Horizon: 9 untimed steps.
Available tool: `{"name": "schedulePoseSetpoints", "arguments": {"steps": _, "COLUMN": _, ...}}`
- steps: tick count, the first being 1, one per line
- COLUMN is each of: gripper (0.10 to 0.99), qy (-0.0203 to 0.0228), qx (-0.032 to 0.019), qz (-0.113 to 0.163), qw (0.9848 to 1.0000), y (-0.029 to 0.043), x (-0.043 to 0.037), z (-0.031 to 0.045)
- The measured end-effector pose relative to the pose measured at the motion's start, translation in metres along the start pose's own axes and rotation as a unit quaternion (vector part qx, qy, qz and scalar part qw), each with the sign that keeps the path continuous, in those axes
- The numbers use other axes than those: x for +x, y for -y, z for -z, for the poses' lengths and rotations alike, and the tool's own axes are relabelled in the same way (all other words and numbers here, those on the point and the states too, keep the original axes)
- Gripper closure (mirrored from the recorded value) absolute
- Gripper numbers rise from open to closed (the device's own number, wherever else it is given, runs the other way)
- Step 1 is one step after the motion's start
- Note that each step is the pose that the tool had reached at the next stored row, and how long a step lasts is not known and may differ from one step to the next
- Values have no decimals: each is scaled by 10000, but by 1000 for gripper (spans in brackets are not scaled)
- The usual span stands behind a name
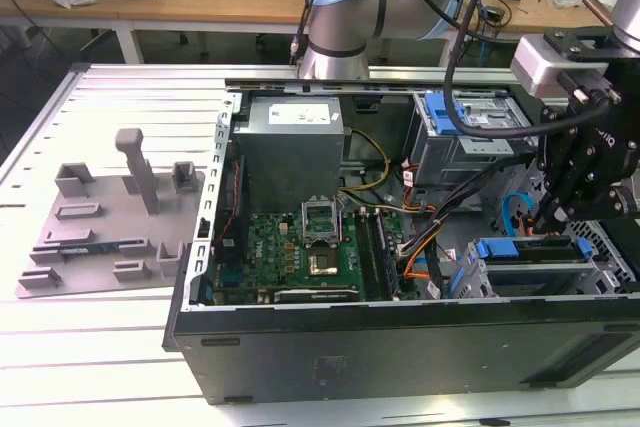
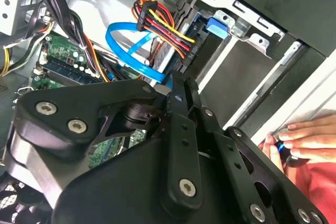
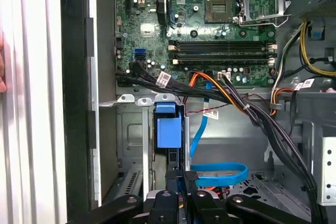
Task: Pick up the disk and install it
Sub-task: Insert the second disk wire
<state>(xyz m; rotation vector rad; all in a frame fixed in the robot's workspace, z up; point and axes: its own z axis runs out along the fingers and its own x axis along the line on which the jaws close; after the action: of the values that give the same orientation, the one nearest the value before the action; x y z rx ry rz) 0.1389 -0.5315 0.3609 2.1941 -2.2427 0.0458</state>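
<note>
Log: Item one, the tool?

Operator: Tool [image 1: 550, 212], black, on my arm, low over the drive cage at the exterior view's right, inside the open computer case [image 1: 200, 277]. Spread or pinching: pinching. In both wrist views its tip [image 3: 180, 182] sits right at the disk's edge.

Log: Item two, the disk?

Operator: Disk [image 3: 168, 129], standing on edge in that cage, blue carrier tab toward the motherboard. In the exterior view its blue rail [image 1: 530, 250] lies just below the tool. In the second wrist view the blue tab [image 2: 218, 24] shows under the metal cage lip.

Log: Cabling?

Operator: Flat blue data cable [image 3: 220, 174], looped on the case floor beside the disk. Bundle of red, yellow and black wires [image 2: 157, 22], ending in a black connector close by the disk.

Log: Rest of the case?

Operator: Green motherboard [image 1: 300, 247], centre. Grey power supply [image 1: 290, 142] behind it. Second cage with blue rails [image 1: 470, 117], further back.

Log: Outside the case?

Operator: Grey fixture plate [image 1: 110, 217] with upright posts, on the surface [image 1: 100, 347] at the exterior view's left. One person's hand [image 2: 304, 137], holding a small dark device, clear of the case, red sleeve [image 2: 320, 182] beneath it.
</note>
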Motion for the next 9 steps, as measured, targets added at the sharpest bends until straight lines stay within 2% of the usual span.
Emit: {"name": "schedulePoseSetpoints", "arguments": {"steps": 9, "gripper": 925, "qy": 8, "qx": 8, "qz": 37, "qw": 10000, "y": 13, "x": 7, "z": -11}}
